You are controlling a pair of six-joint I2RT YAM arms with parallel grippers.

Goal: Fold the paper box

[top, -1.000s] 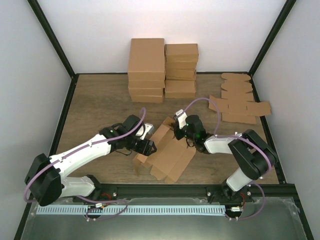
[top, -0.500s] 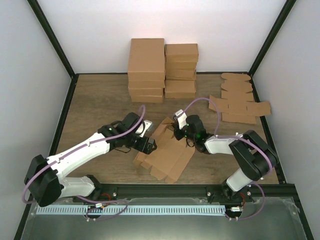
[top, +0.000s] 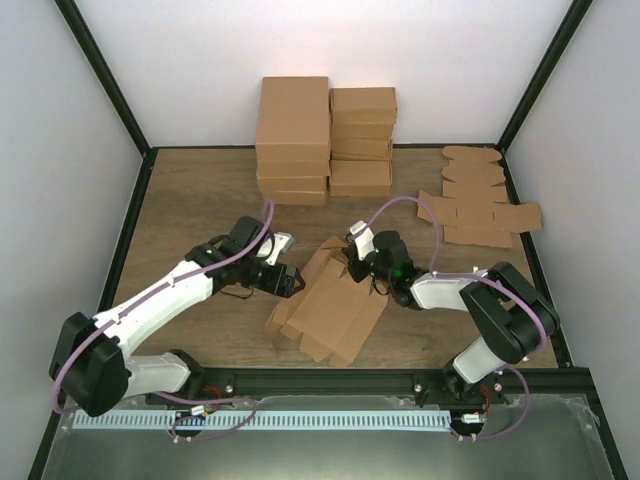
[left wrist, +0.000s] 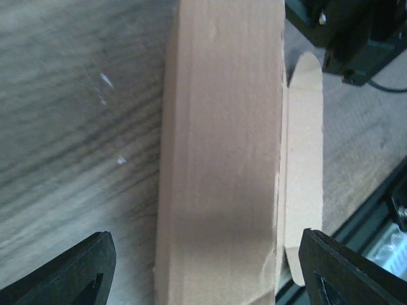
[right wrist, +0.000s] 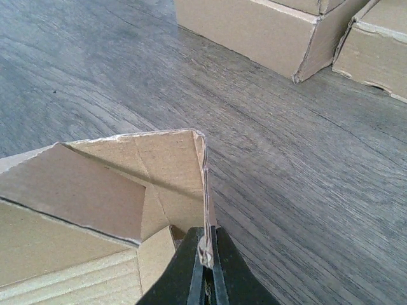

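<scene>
Right gripper clamps a raised wall of the paper box; left gripper gapes over another panel.

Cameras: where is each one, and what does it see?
Top external: above and behind, looking down at the table; both arms show.
Left wrist: on that wrist, looking down on the paper box; open left gripper shows.
Right wrist: on that wrist, facing the stacked cartons; right gripper pinches the box's edge.
All three share the paper box.
</scene>
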